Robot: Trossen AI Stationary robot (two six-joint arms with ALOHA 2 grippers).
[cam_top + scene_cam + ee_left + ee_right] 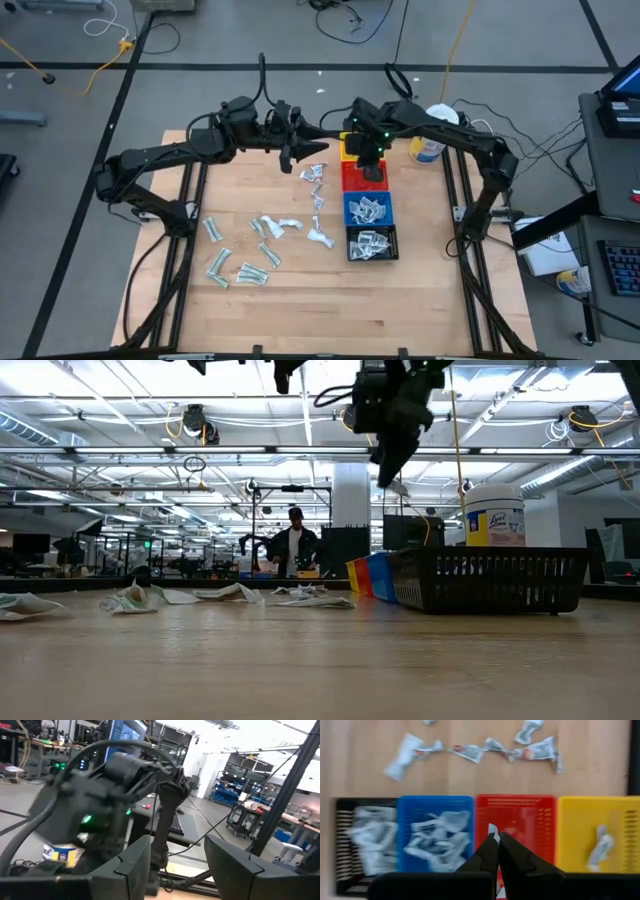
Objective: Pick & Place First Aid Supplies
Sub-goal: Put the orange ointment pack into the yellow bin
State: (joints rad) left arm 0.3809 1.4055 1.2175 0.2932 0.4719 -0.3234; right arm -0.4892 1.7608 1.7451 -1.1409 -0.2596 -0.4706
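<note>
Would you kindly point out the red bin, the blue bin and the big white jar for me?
red bin (pixel 532 817): right wrist view, on its bare mesh floor.
blue bin (pixel 352 203): high view, on its rim at the left edge.
big white jar (pixel 493 518): low view, on its yellow label.

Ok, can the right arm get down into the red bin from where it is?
Probably yes. The right gripper hangs shut directly over the red bin, with nothing between them, and that bin looks nearly empty. The left gripper is off beside the bins.

Packet markings (pixel 442 832) blurred, unreadable
</note>
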